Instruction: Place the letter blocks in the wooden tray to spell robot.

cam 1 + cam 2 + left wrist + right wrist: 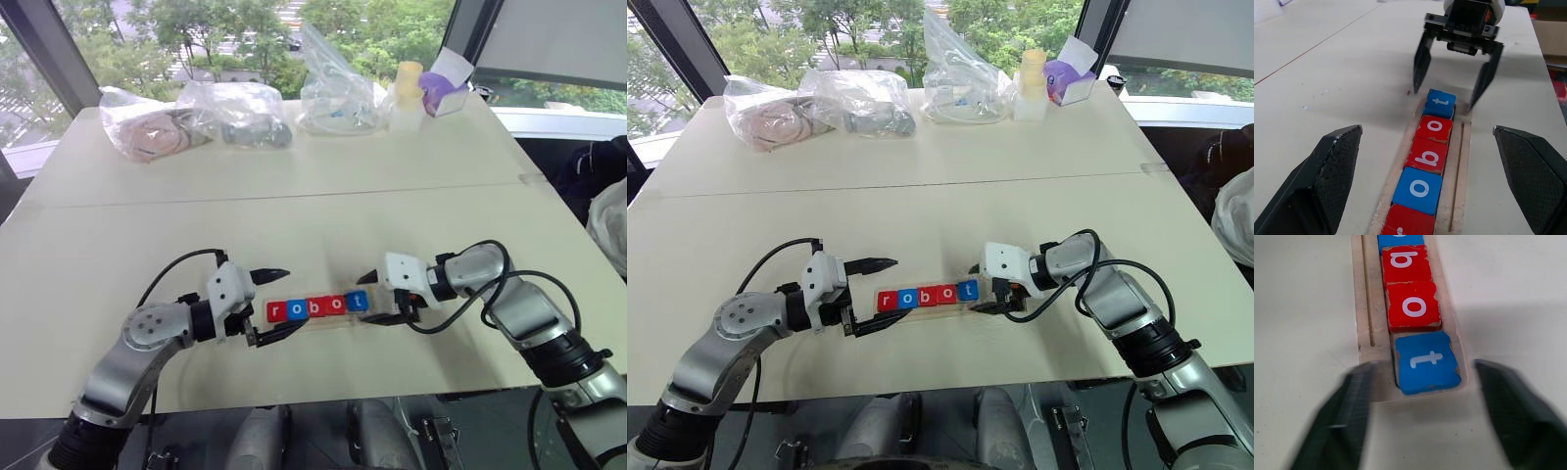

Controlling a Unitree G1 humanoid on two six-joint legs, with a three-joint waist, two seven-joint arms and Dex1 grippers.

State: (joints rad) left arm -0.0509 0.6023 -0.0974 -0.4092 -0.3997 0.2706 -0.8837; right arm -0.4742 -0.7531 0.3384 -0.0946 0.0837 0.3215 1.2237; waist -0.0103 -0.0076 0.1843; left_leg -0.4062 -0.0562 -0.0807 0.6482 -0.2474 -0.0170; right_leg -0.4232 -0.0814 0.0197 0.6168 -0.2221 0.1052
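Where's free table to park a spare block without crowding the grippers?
Bare table between the wooden tray and the bags along the far edge. Crowded: tray full of letter blocks, with left gripper and right gripper open at its two ends.

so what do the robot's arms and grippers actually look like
Both arms are silver-grey metal with black joint segments and loose black cables looping over the wrists. Each ends in a white boxy housing; the left gripper and the right gripper each carry two black pointed fingers, finely textured on the inner faces.
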